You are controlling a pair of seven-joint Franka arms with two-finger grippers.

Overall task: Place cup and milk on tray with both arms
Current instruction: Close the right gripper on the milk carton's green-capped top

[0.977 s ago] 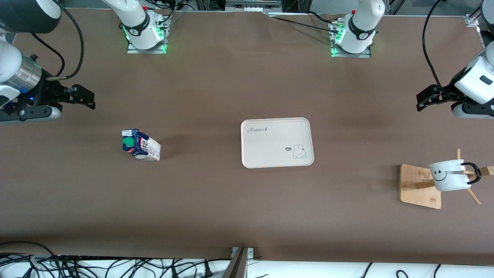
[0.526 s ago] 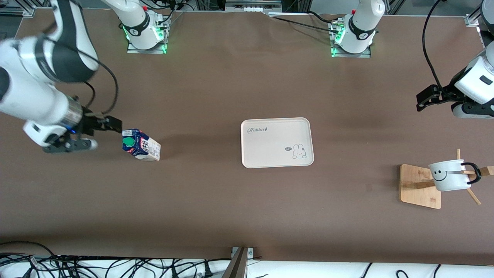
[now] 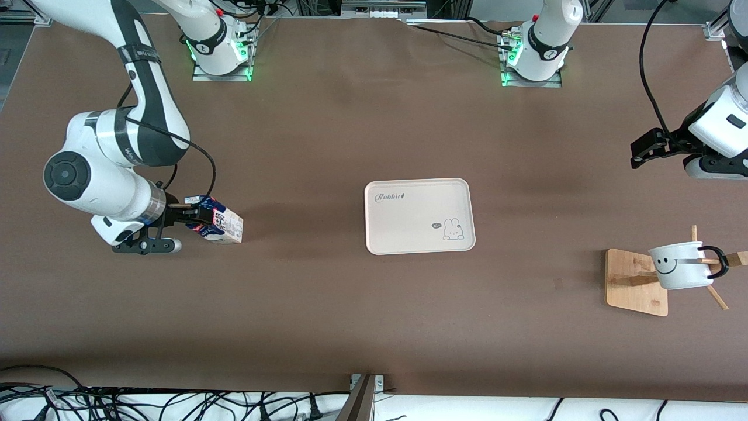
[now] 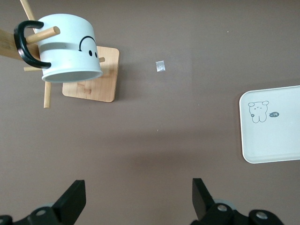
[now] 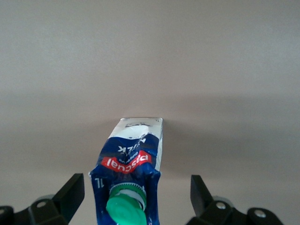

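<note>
The milk (image 3: pixel 217 221) stands on the table (image 3: pixel 327 304) toward the right arm's end, at 9 o'clock from the tray (image 3: pixel 418 216) in the front view. The right gripper (image 3: pixel 190 217) is at the carton's top, its fingers apart on either side of the gable and not yet clamped. By judgement the carton is light and crushable (thin card walls); grip the flat side panels below the green cap (image 5: pixel 125 213). Legible print: "pascual" (image 5: pixel 125 162) on the carton, "Rabbit" (image 3: pixel 388 197) on the tray.

The cup (image 3: pixel 681 265) hangs on a wooden stand (image 3: pixel 634 282) at 4 o'clock from the tray. The left gripper (image 4: pixel 139 199) waits over bare table, fingers apart.
</note>
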